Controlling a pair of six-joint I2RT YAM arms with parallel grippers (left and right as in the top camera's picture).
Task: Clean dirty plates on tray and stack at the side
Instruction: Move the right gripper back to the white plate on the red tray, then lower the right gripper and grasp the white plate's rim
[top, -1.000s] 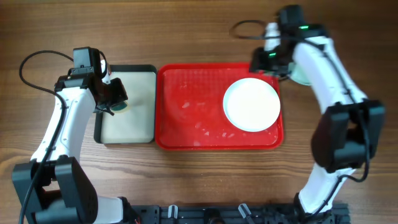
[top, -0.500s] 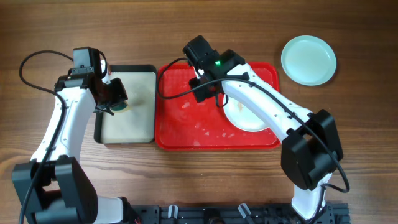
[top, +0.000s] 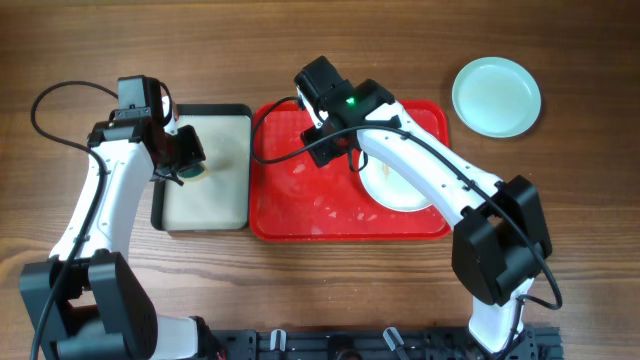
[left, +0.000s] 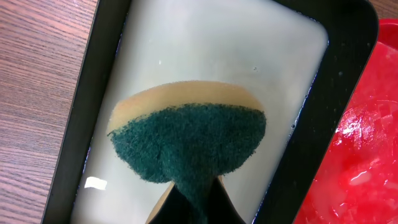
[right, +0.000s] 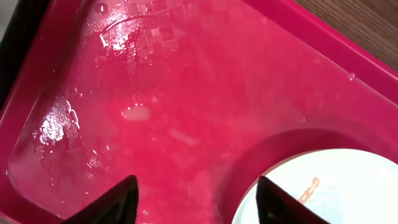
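The red tray (top: 300, 200) lies mid-table, wet inside; it also shows in the right wrist view (right: 186, 93). A white plate (top: 405, 195) sits on its right half, partly under my right arm, with an orange smear on it (right: 323, 186). A pale aqua plate (top: 497, 96) lies on the table at the far right. My right gripper (right: 196, 183) is open and empty, above the tray just left of the white plate. My left gripper (left: 193, 199) is shut on a green-and-yellow sponge (left: 189, 140) over the cream tray.
The smaller black-rimmed cream tray (top: 215, 200) sits left of the red tray, with liquid in it (left: 236, 56). Bare wooden table (top: 300, 50) surrounds both trays. Arm bases stand along the near edge.
A second ago the right arm was at the far right by the aqua plate; it then swung left over the red tray. The left arm has not moved.
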